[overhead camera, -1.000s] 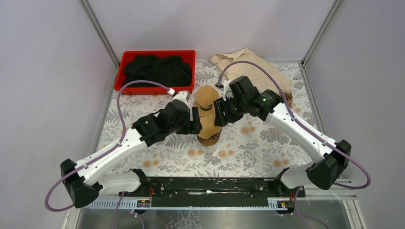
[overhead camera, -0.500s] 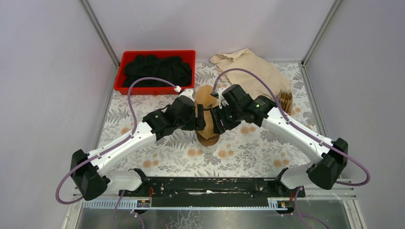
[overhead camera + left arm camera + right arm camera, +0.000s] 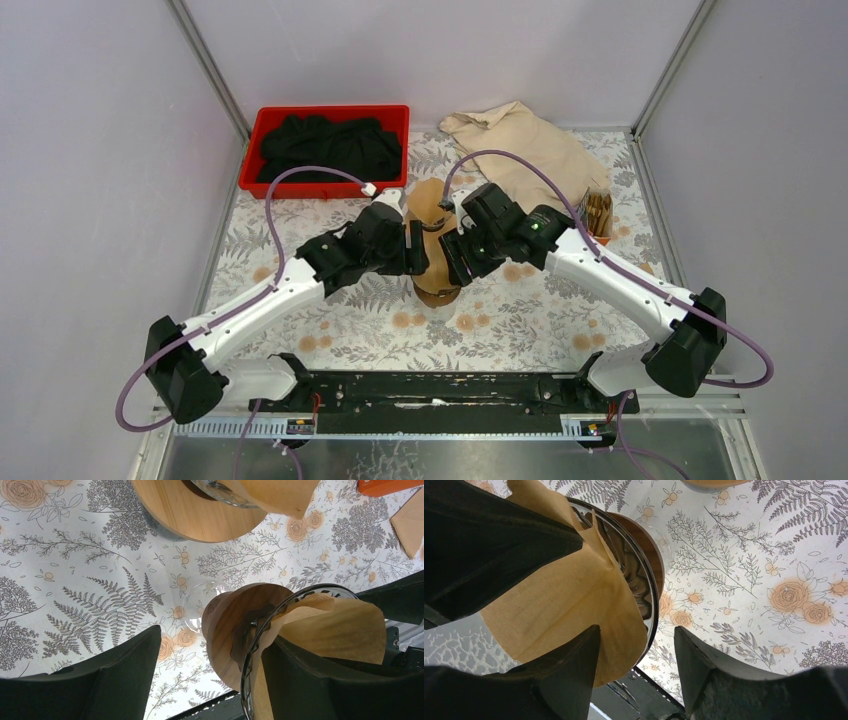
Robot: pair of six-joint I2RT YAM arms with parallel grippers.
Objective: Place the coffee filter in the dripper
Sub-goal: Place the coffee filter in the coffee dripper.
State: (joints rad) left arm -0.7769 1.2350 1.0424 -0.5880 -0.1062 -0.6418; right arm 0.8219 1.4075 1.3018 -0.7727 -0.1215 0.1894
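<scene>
The dripper [image 3: 437, 292] stands mid-table, a glass cone with a wooden collar [image 3: 227, 630]. A brown paper coffee filter [image 3: 569, 600] sits inside its glass rim [image 3: 646, 587], its top edge sticking out above. My left gripper [image 3: 212, 637] is open and straddles the rim, one finger inside against the filter [image 3: 345, 630], the other outside, clear of the collar. My right gripper [image 3: 636, 630] is open too, straddling the opposite side: its inner finger lies on the paper, its outer finger stands outside the glass. Both grippers crowd over the dripper in the top view.
Just behind stands a second wooden-based stand [image 3: 428, 200] holding brown paper. A red bin [image 3: 330, 110] with black cloth is at the back left, a beige cloth [image 3: 520, 140] at the back right. A holder of filters [image 3: 598, 212] sits at the right.
Both grippers have come down a little over the dripper, and the right moved slightly toward the near edge. They now cover most of the filter from above.
</scene>
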